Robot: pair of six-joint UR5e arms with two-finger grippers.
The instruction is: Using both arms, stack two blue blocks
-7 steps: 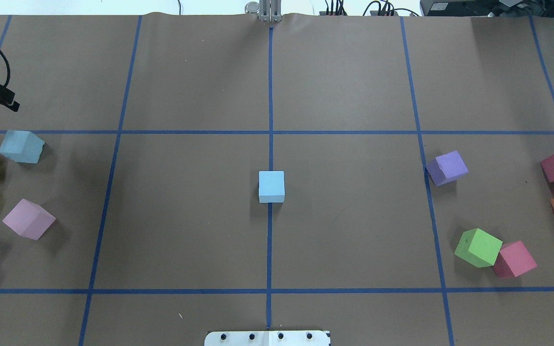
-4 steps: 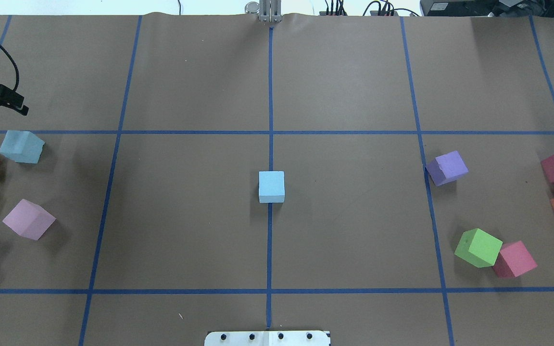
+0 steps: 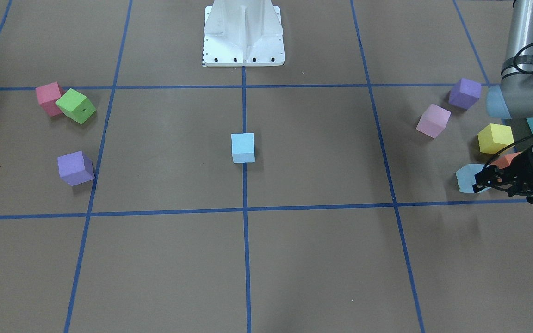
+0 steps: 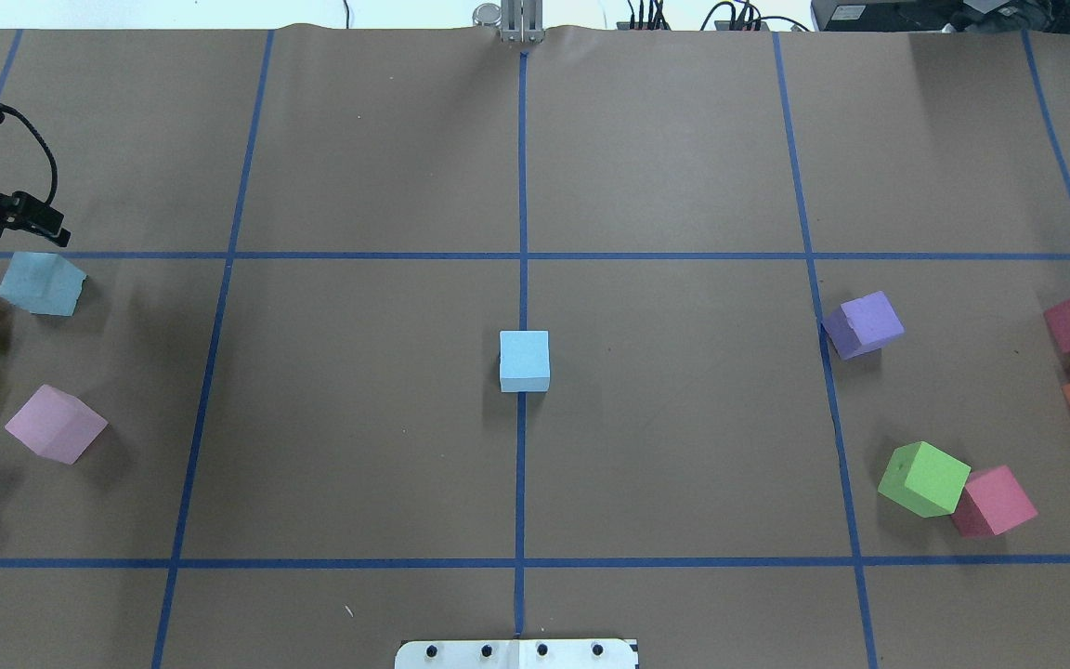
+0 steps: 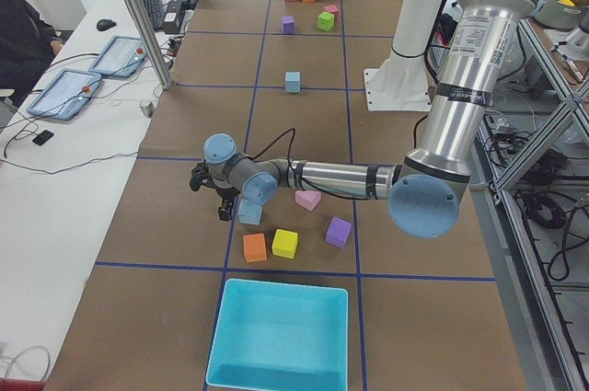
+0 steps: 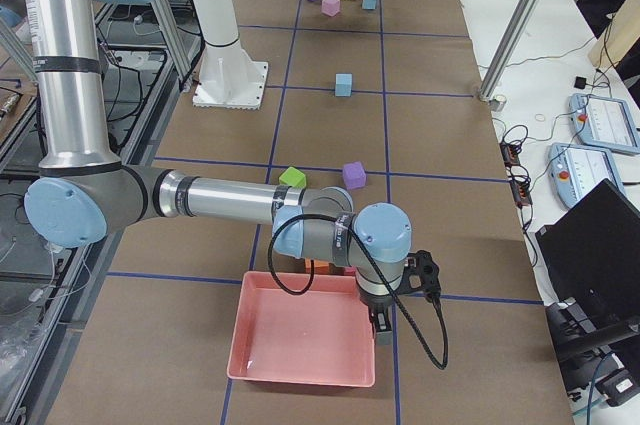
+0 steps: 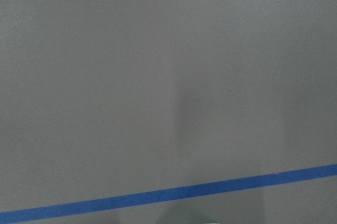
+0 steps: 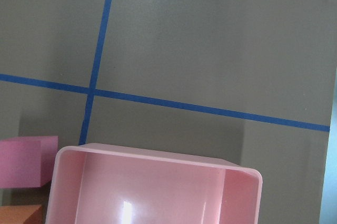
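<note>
In the front-facing view we see the centre blue block (image 3: 243, 147) sitting flat on the counter (image 3: 322, 259), alone on the middle blue tape line (image 3: 246, 259). The second blue block (image 3: 464, 178) lies near that view's right edge. The left gripper (image 3: 478, 183) overlaps its side there. We cannot tell whether the two touch, nor whether the jaws stand apart or together. An orange cube (image 3: 507, 161) and a yellow cube (image 3: 495, 138) lie just behind the block.

From overhead, we find the left gripper's black tip just beyond the second blue block, on its far side. The block rests on the counter. The centre blue block is well apart from it, on the middle tape line.

From the left end, the left arm (image 5: 350, 179) reaches low across the counter, its gripper just beside the second blue block. A turquoise box (image 5: 287, 284) stands nearer the camera.

From the right end, the right arm (image 6: 220, 200) bends down toward a pink tray (image 6: 290, 340), with the right gripper (image 6: 381, 328) at the tray's corner. We cannot tell from here whether its jaws are apart or together.

The left wrist view gives us bare counter crossed by one tape line.

The right wrist view shows the pink tray's rim at the bottom, a pink cube (image 8: 26, 161) just beside it on the left, and crossing tape lines on the counter.
</note>
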